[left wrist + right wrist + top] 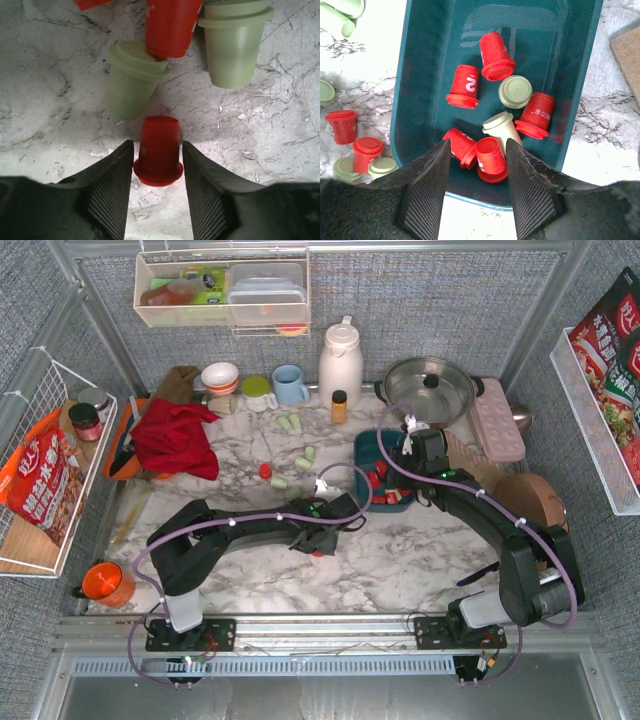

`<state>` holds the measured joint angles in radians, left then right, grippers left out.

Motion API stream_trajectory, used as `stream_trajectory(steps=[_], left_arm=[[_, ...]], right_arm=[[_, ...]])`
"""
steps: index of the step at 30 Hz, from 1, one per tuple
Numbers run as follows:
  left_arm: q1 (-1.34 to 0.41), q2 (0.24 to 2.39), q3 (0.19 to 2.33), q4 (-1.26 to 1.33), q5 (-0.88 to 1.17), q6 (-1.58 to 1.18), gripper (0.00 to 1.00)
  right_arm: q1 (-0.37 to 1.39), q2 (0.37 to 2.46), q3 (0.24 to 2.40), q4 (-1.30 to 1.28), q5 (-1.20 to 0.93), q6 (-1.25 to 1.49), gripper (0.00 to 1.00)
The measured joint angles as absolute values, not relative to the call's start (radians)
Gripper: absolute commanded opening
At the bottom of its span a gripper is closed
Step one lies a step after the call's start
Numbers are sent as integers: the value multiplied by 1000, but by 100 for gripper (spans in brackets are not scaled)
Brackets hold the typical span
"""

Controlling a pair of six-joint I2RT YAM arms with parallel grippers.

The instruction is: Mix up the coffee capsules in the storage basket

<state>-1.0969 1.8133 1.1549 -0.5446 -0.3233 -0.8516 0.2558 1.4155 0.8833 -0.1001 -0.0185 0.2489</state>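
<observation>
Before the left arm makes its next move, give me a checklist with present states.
1. Small red plastic capsule between the fingers of the left gripper: ok.
2. Grip on it closed: cannot tell.
3. Bare floor left in the dark teal plastic basket: ok.
4. Basket free of the right gripper: not ok, it hangs over it.
5. All capsules inside: not ok; a pale green plastic capsule lies on the marble table.

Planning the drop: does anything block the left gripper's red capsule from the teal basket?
The right gripper hangs over the storage basket, covering part of its opening. Nothing else visible; loose capsules lie on the table beside it.
</observation>
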Motion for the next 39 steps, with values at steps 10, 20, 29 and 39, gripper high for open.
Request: stream_trajectory(steps=[10,20,29,39], left_arm=[[-1097,1826,1151,-514,-315,-837,33],[-1086,1636,1176,-327,-362,-659,34],[-1067,1537,1007,139,-327,-338,40],[-1066,1515,873,532,-164,-130,41]], right_arm=[[256,1415,883,-100,-29,249,52],[255,1296,871,-103,-128,279,52],[256,1119,879,-165,-315,359,55],[301,1110,927,-195,-450,424,55]])
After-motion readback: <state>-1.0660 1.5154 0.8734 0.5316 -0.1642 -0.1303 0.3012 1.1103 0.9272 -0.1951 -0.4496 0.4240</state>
